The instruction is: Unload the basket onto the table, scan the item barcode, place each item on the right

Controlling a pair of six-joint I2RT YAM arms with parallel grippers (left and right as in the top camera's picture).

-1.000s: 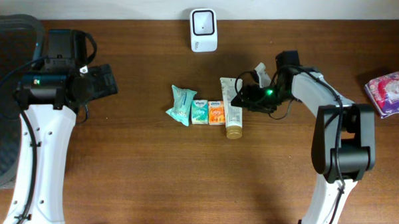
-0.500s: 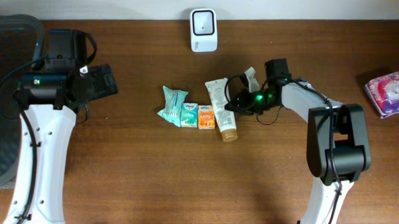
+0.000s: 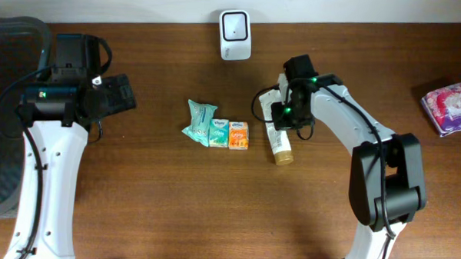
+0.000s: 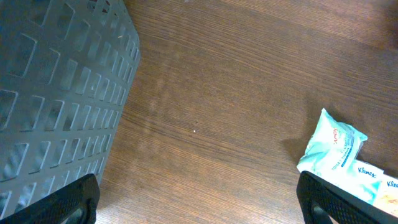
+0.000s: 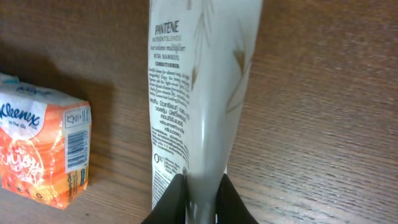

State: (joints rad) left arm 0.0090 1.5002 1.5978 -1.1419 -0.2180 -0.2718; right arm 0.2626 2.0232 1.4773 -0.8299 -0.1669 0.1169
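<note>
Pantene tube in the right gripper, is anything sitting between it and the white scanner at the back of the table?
Nothing visible. The right gripper is shut on the Pantene tube, and only bare table lies between it and the white scanner. The tissue packs lie beside the tube, off that line.

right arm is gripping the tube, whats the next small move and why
Probably lift the tube straight up a little. The right fingers are shut on its middle, but it appears to lie on the table, close to the orange Kleenex pack. The white scanner sits off at the back edge, so raising it first should clear the packs before carrying it over.
</note>
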